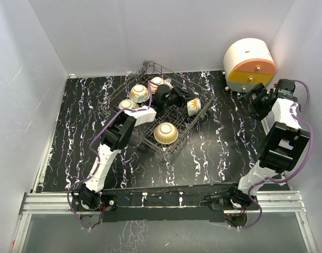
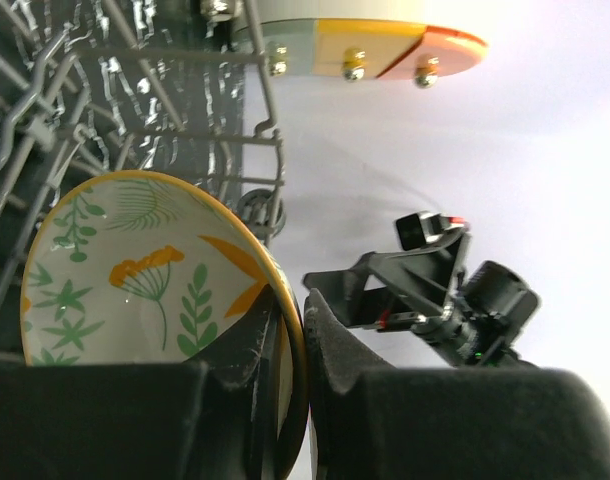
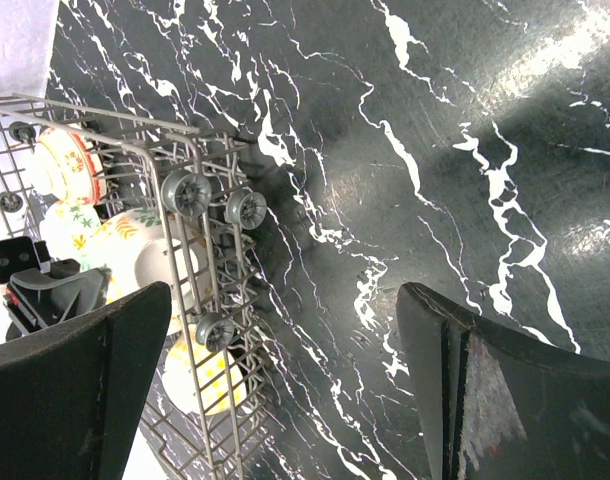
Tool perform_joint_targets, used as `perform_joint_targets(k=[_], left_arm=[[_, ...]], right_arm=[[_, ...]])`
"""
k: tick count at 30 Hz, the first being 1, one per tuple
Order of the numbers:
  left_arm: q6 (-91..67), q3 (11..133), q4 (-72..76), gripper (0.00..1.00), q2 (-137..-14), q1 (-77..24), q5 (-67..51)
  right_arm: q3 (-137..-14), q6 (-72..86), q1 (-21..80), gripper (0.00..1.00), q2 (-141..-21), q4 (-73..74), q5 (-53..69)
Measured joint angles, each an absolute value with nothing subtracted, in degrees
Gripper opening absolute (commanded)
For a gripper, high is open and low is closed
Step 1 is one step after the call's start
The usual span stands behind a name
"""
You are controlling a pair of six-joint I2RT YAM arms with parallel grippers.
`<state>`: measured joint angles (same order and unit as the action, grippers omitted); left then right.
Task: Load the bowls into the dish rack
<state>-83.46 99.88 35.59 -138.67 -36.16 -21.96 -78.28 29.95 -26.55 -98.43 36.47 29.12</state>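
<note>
To the left of the left gripper (image 1: 186, 101), inside the dish rack (image 1: 150, 143), a half-hidden bowl (image 1: 128, 104) shows from under the left arm (image 1: 121, 132). A green-and-orange bowl (image 1: 140, 93) lies upside down just beyond it. Behind the gripper's wrist, at the rack's far side, sits a red-patterned bowl (image 1: 157, 81). On the gripper's near side, towards the arm bases, a pale bowl (image 1: 166, 133) lies tipped on the wires.

The left gripper is down in the right half of the rack. Its jaws are pinched tight on the rim of the orange-and-green bowl (image 2: 145, 280). In the wrist view one finger (image 2: 115, 420) lies across the painted inside and the other presses the outer wall. The bowl stands on edge among the grey wires.

Further right, past the rack's side, the round drawer unit (image 1: 249, 66) stands in the far corner. The right gripper (image 1: 258, 100) hangs just in front of it, well apart from the rack. Its fingers (image 3: 505, 400) are spread wide and hold nothing. Below them lies the black marbled table (image 3: 435, 150), and the rack's roller-fitted side is off to their left in the wrist view.
</note>
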Motion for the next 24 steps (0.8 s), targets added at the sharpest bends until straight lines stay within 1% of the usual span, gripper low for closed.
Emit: perform_joint_targets(k=[5, 11, 18, 21, 24], left_arm=[[-87.4, 100.8, 40.8, 0.0, -140.4, -35.8, -22.0], [-87.9, 100.7, 41.7, 0.0, -141.9, -35.5, -22.1], [-89.1, 95.6, 47.2, 0.0, -140.9, -35.0, -21.8], [-88.9, 92.8, 47.9, 0.05, -139.2, -34.7, -22.0], [-87.2, 90.0, 47.5, 0.16, -137.0, -33.7, -22.8]], right_arm=[[-78.4, 29.8, -26.9, 0.99, -99.7, 36.1, 29.1], [-79.4, 29.5, -26.9, 0.99, -102.6, 35.9, 29.6], [-79.4, 28.9, -26.9, 0.99, -103.2, 35.9, 30.0], [-79.4, 28.8, -26.9, 0.99, -103.2, 35.8, 30.0], [-79.4, 28.7, -26.9, 0.99, -103.2, 35.8, 30.0]])
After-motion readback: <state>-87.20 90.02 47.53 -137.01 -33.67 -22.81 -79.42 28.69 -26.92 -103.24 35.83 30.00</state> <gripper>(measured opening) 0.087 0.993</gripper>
